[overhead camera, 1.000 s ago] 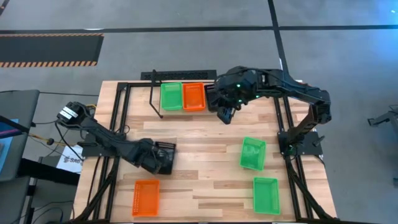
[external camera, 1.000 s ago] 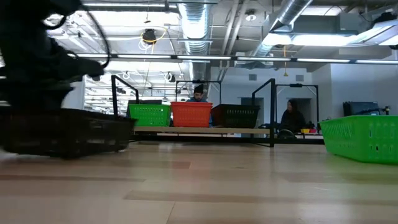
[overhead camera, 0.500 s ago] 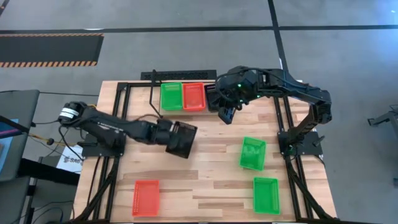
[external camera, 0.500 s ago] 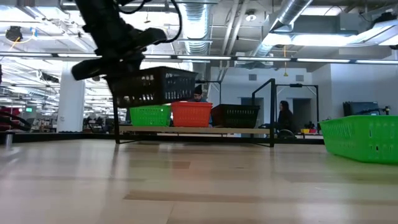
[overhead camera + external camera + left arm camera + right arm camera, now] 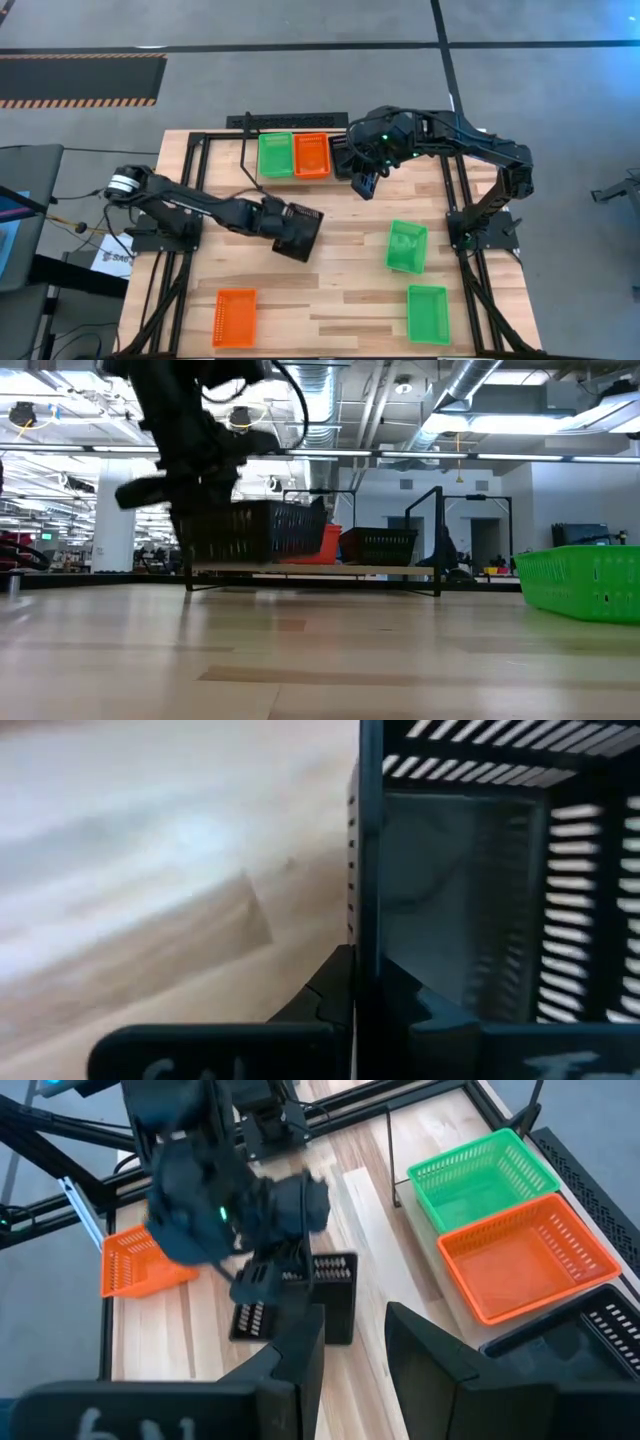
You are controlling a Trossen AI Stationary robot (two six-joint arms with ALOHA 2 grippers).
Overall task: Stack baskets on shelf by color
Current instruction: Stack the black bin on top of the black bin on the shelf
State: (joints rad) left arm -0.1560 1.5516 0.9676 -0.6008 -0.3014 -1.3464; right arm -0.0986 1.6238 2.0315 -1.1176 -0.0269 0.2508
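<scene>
From my station I see a black slatted basket in the dark left gripper, over a pale wood-grain table. On the black wire shelf sit a green basket, an orange one and a black one. Two more green baskets and one orange basket lie on the wood, and yellow-and-black hazard stripes mark the grey floor.

Past my right gripper's parted fingers I see the left arm carrying a black basket above the table. At two o'clock a green basket and an orange basket touch on the shelf, with another black basket at four o'clock. A second orange basket lies at nine o'clock.
</scene>
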